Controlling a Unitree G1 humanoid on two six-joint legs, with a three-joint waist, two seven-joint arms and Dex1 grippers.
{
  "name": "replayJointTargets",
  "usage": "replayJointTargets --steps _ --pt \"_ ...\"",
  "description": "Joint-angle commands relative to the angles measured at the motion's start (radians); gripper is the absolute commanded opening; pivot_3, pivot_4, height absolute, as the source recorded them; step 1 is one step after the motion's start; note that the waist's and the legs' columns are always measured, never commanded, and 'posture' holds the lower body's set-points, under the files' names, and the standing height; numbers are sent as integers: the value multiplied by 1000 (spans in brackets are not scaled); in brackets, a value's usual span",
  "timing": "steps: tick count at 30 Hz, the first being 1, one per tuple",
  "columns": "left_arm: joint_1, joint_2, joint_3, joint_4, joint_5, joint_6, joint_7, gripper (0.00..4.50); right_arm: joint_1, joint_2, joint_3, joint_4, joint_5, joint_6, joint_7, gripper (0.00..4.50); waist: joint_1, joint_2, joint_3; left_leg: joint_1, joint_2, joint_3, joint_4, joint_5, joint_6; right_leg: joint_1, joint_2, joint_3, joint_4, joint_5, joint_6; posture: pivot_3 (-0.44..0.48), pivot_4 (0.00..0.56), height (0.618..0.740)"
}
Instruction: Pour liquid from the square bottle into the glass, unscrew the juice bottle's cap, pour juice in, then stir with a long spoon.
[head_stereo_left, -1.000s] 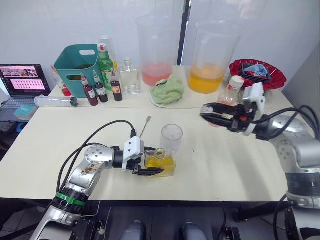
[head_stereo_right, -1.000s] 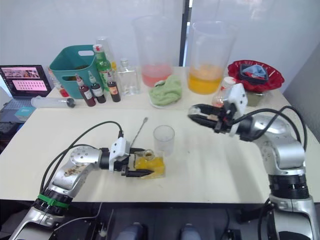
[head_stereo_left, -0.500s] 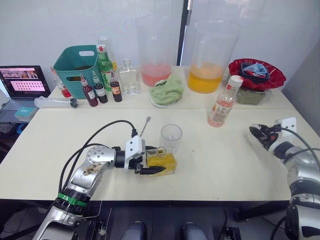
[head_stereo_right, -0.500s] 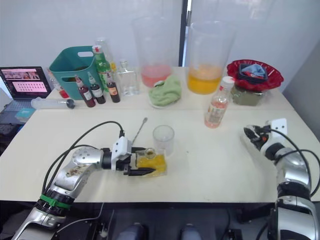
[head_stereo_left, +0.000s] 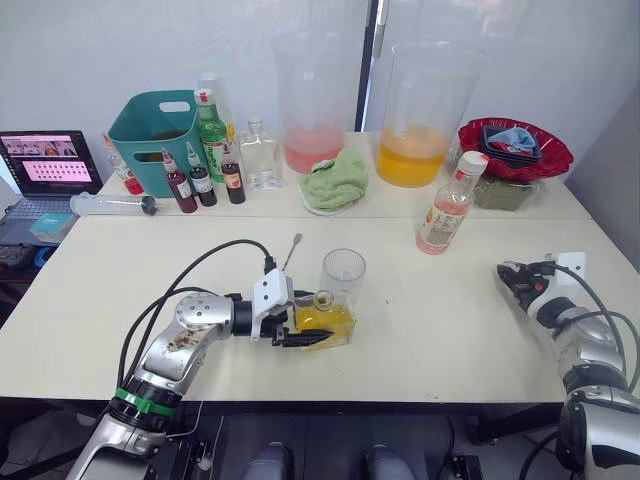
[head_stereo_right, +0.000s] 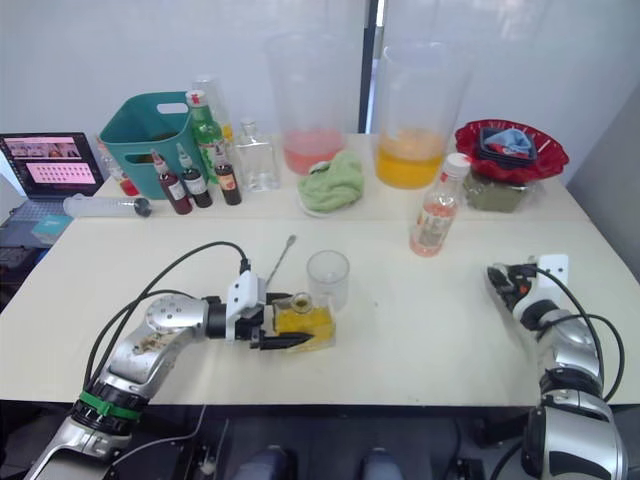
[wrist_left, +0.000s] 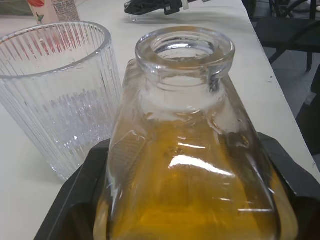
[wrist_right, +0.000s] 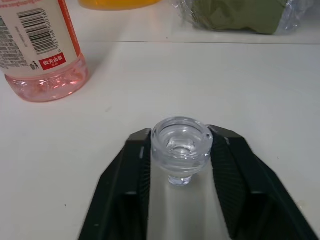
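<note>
The square bottle (head_stereo_left: 323, 321) (unstoppered, heavy slippery glass) is clamped across its flat sides by the left pincer (head_stereo_left: 300, 338); the stopper (wrist_right: 181, 143) is gripped by the right pincer (wrist_right: 181, 165).

A red-and-white label is borne by the juice bottle (wrist_right: 42, 47), which stands toward the right rear of the bench (wrist_right: 280, 100). On the white part of the label a black barcode is printed, with a row of small digits under it that cannot be made out. On the red band beside it, four white Chinese characters, 农夫山泉, are read in the right wrist view, with a line of smaller characters beneath that stays illegible. A white label is carried by the green bottle (head_stereo_left: 211, 130) near the left rear edge, but nothing on it can be read. Labels on the small dark bottles (head_stereo_left: 203, 180) are equally unreadable.
</note>
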Motion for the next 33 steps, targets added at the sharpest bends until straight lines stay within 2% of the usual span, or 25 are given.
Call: replayJointTargets --steps 1,5,6,13,22,30,33 --pt "-11 -2 17 -61 -24 14 3 2792 -13 -9 -32 -8 24 -11 26 3004 0 0 0 0 0 0 0 0 0 0 0 0 0 0 0 0 150 740" --pt "-5 2 26 -81 -45 31 -10 2792 -18 -28 -40 -38 25 -8 67 4414 0 0 0 0 0 0 0 0 0 0 0 0 -1 0 0 0 150 740" --pt "-1 3 32 -94 -61 44 -14 2792 -19 -31 -39 -54 25 -5 81 4468 -1 0 0 0 0 0 0 0 0 0 0 0 -1 0 0 0 150 740" --pt "35 38 76 -179 -132 107 -26 2792 -16 -86 -35 -235 50 83 189 4468 -2 2 1 -1 0 0 -1 0 0 0 0 0 -2 0 0 0 150 740" --pt "78 113 146 -278 -197 190 -15 2792 144 -187 44 -703 188 450 485 4468 2 3 2 -1 1 -1 -1 -1 2 0 0 -1 -3 0 0 0 150 740" --pt "118 180 228 -367 -254 256 11 2792 242 -211 73 -996 302 667 570 4468 4 3 2 -1 1 -4 0 -1 2 0 0 -1 -3 0 0 0 150 740" --pt "157 224 319 -400 -307 315 35 2792 252 -200 106 -1079 341 730 586 4468 1 2 2 -1 1 -4 0 -1 2 -1 0 -1 -3 0 0 0 150 740"
